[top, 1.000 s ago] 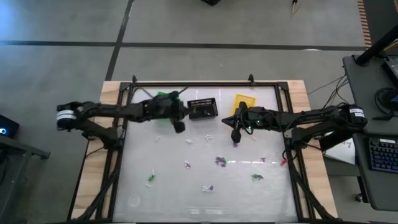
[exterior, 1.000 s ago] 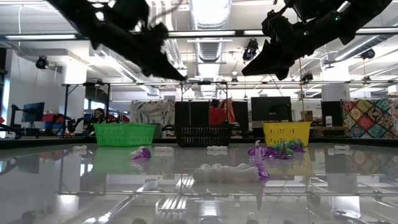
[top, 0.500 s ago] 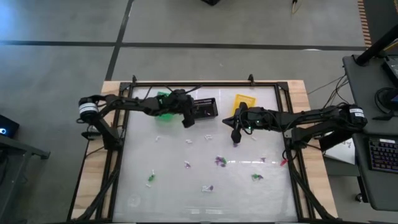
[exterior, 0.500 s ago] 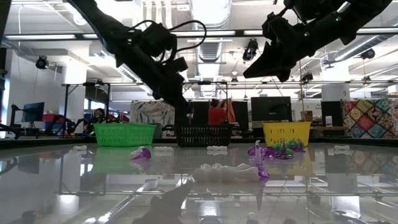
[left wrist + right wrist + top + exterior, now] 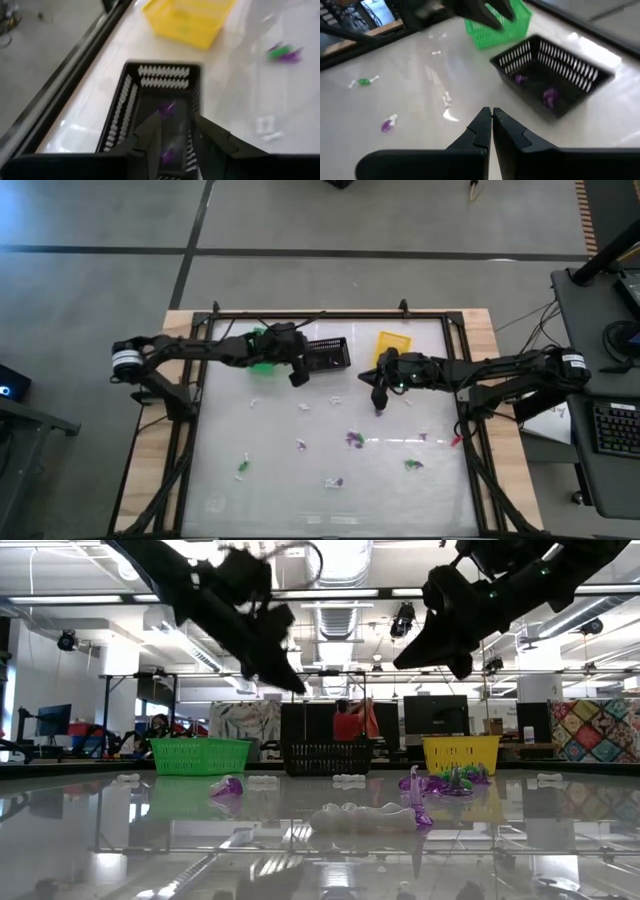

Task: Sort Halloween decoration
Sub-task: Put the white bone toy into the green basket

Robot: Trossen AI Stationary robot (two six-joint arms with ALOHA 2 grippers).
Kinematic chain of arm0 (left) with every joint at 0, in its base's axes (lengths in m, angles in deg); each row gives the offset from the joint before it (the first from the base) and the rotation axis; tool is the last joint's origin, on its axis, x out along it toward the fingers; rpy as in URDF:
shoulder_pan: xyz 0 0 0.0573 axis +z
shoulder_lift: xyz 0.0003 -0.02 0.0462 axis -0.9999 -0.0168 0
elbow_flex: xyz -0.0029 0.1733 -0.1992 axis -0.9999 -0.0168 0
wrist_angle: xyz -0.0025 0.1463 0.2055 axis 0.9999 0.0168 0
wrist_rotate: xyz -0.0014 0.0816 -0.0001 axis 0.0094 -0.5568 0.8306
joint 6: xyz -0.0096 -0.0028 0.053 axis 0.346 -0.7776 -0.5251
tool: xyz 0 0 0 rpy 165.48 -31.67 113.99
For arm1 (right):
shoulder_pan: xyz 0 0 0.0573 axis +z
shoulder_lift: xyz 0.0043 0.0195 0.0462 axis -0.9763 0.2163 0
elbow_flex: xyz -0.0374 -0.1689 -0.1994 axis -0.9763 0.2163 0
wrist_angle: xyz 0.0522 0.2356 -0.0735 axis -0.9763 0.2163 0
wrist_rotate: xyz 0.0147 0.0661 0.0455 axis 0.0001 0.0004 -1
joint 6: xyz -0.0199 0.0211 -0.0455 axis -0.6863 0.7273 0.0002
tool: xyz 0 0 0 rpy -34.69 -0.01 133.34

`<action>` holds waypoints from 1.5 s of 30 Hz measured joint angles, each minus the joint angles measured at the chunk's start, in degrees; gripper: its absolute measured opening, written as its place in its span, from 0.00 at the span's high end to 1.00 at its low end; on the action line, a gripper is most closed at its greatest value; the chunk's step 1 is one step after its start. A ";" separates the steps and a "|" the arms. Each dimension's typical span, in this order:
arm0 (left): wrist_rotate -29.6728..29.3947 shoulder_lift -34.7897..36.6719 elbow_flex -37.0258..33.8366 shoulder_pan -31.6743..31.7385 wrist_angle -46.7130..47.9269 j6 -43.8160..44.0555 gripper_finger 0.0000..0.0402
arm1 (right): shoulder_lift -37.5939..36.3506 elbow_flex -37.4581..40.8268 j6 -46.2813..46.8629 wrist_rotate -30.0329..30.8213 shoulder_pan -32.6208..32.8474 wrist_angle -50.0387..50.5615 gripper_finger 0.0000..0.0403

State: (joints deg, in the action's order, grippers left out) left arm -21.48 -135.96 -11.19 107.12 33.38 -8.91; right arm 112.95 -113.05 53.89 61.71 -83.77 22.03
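Green basket [image 5: 262,346], black basket [image 5: 326,354], yellow basket [image 5: 391,346] in a row along far edge of glass table [image 5: 300,490].

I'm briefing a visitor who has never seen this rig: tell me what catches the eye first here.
Three small baskets line the table's far edge: green basket, black basket, yellow basket. The left gripper hangs over the black one, fingers apart, with purple trinkets inside it. The right gripper hovers shut mid-table, above scattered white, purple and green trinkets.

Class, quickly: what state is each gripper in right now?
Left gripper: open, empty, over the black basket.
Right gripper: shut, holding nothing.
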 joint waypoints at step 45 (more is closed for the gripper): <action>-3.52 31.96 -20.97 -16.89 -13.74 -0.04 0.79 | 18.18 -14.19 26.15 -3.74 0.63 64.47 0.66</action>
State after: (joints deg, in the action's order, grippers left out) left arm -25.00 -104.00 -32.15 90.23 19.64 -8.95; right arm 131.13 -127.23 80.04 57.97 -83.14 86.51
